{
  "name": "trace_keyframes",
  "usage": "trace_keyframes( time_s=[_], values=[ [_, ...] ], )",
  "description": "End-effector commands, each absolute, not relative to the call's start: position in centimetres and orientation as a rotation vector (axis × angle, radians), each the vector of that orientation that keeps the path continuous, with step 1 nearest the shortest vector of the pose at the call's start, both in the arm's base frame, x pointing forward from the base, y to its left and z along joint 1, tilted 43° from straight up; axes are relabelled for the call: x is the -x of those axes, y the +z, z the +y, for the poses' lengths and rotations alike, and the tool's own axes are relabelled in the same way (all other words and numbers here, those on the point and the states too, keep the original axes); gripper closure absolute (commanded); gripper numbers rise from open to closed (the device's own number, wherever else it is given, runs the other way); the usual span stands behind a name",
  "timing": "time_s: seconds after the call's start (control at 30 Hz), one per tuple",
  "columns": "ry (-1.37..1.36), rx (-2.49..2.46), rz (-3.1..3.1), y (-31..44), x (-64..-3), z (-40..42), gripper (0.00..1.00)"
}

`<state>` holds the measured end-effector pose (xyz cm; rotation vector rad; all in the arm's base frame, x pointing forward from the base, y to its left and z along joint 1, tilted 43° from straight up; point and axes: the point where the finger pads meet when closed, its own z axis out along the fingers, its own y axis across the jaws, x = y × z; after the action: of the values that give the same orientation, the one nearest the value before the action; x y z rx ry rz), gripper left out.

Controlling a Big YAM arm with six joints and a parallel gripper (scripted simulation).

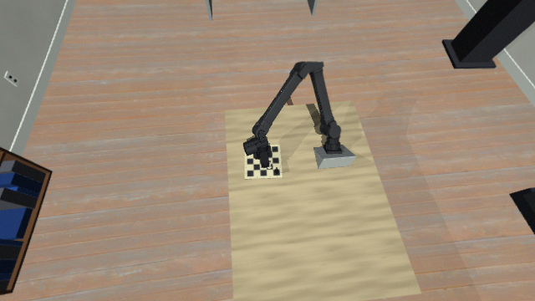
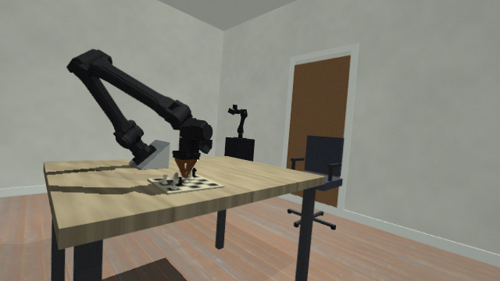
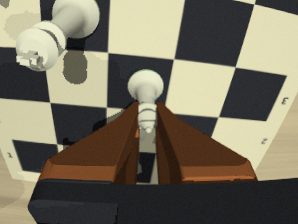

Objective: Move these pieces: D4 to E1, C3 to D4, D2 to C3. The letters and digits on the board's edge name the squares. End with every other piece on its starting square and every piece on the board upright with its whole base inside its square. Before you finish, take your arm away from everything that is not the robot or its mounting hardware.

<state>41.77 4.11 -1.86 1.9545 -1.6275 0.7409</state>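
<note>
over the board (image 1: 247, 177) (image 2: 169, 192) (image 3: 14, 176), gripper (image 1: 265, 166) (image 2: 186, 176) (image 3: 147, 111) nearly closed, pinching a white bishop (image 2: 186, 180); probably a pick-up, so next a straight lift.

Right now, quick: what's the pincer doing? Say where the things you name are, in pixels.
Pincer (image 2: 186, 176) (image 3: 147, 111): closed on the small white chess piece (image 3: 146, 86), gripping near its top.

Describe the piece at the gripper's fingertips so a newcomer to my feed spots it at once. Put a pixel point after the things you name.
On the wooden table (image 1: 318, 234) (image 2: 254, 176), find the checkered board (image 1: 257, 172) (image 2: 208, 183) (image 3: 204, 91), then the gripper (image 1: 266, 166) (image 2: 186, 176) (image 3: 147, 111) over it. The white piece (image 2: 186, 180) (image 3: 146, 86) has its narrow head between the orange-brown fingers and its round base over a dark square. A small pointed tip distinguishes it from the bulkier, notched-top white neighbour (image 3: 76, 19).
</note>
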Motion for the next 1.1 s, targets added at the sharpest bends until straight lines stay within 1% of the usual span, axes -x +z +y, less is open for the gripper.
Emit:
trace_keyframes(
  time_s=[0.0,0.17,0.23,0.43,0.5,0.8,0.87,0.9,1.07],
  values=[
    [0.738,-1.945,-1.634,-2.2,-42.5,3.6,1.0],
    [0.737,-1.937,-1.642,-1.8,-42.7,3.8,1.0],
    [0.761,-1.966,-1.636,-1.2,-43.1,5.8,1.0],
    [0.783,-1.981,-1.664,2.8,-43.0,8.7,1.0],
    [0.783,-1.981,-1.664,2.8,-43.0,8.7,1.0],
    [0.78,-1.984,-1.668,7.0,-42.3,12.5,1.0],
    [0.763,-1.976,-1.644,6.1,-42.1,12.6,1.0],
    [0.722,-1.935,-1.625,4.9,-40.6,10.4,1.0],
    [0.72,-1.927,-1.634,5.0,-40.7,10.1,1.0]
  ],
)
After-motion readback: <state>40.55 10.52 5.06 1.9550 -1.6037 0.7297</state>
